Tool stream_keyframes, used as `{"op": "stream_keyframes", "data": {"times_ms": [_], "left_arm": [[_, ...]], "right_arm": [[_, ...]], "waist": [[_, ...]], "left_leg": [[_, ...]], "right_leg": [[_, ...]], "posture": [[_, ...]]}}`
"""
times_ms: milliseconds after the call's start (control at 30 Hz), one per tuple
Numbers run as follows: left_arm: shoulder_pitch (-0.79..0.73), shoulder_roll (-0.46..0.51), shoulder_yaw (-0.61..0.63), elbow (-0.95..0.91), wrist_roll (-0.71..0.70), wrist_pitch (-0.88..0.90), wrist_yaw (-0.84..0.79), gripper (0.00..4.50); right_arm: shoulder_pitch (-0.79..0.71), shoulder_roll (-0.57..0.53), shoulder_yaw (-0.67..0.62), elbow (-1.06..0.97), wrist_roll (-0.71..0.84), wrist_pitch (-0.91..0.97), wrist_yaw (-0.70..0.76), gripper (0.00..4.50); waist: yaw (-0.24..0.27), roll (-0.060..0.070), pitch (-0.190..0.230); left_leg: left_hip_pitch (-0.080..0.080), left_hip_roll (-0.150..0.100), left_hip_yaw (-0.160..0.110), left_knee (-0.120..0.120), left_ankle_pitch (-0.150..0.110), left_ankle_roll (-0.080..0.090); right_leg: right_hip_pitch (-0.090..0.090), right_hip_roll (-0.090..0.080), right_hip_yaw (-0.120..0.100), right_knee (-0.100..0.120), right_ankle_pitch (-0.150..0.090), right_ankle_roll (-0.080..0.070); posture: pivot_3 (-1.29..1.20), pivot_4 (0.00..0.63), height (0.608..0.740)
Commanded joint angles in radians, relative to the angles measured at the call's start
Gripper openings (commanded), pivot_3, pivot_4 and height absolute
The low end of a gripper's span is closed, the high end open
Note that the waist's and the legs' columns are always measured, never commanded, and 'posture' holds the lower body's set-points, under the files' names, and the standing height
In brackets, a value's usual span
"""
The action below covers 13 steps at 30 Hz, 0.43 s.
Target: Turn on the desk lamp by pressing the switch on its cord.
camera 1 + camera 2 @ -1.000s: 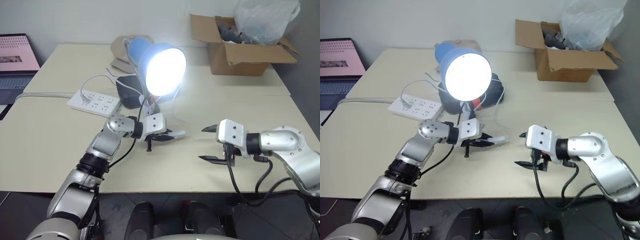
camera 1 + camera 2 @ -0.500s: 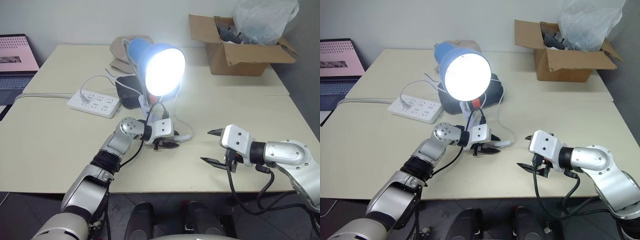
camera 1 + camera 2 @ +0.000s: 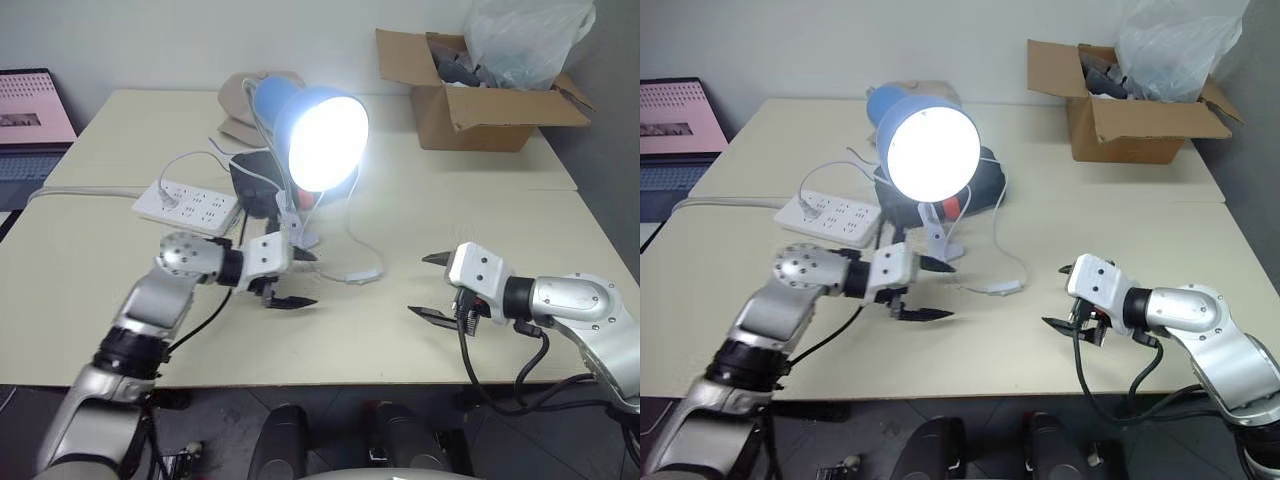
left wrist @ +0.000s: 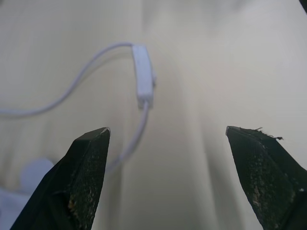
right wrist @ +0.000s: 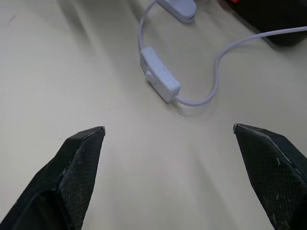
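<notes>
Light pours from the blue dome-shaded desk lamp point(image 3: 305, 130) at upper centre of the head view. Its thin white cord point(image 3: 352, 240) loops down to the small white oblong switch point(image 3: 354, 278), lying flat on the cream bench point(image 3: 480, 220) just below frame centre. Left tool point(image 3: 292, 279), at left of centre, is spread and empty, near the switch. Right tool point(image 3: 432, 286), at lower right, is spread and empty too.

Smooth white plastic switch point(image 5: 160, 80), matt beige tabletop point(image 3: 480, 215), rough cardboard box point(image 3: 470, 105).
</notes>
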<state>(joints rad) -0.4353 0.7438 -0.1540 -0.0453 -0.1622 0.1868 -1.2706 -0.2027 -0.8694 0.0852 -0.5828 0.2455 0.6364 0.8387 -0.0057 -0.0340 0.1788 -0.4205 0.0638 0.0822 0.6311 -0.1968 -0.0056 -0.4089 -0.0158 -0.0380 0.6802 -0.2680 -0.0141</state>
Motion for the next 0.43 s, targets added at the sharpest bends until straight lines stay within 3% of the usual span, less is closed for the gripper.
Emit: {"op": "stream_keyframes", "data": {"times_ms": [33,267,433], "left_arm": [[0.081,0.059,0.163,-0.141,-0.084,0.096,0.067,4.02],[0.315,0.138,0.360,-0.313,-0.223,0.247,0.095,4.02],[0.398,0.154,0.405,-0.366,-0.244,0.285,0.134,4.02]], "right_arm": [[0.010,-0.003,-0.094,0.036,0.016,-0.082,0.013,4.50],[0.063,-0.026,-0.203,0.107,0.083,-0.152,0.098,4.50],[0.061,-0.028,-0.210,0.135,0.089,-0.171,0.114,4.50]], "waist": [[0.001,0.000,0.000],[0.003,0.000,0.000],[0.004,0.000,0.000]], "left_leg": [[0.000,0.000,0.000,0.000,0.000,0.000],[0.002,0.000,0.000,-0.001,0.000,0.000],[0.003,0.000,0.000,-0.001,0.000,0.000]], "right_leg": [[0.000,0.000,0.000,0.000,0.000,0.000],[0.002,-0.001,0.000,-0.001,0.000,-0.001],[0.002,-0.001,-0.001,0.000,-0.001,-0.001]], "posture": [[0.00,0.150,0.740],[0.00,0.150,0.740],[0.00,0.150,0.740]]}}
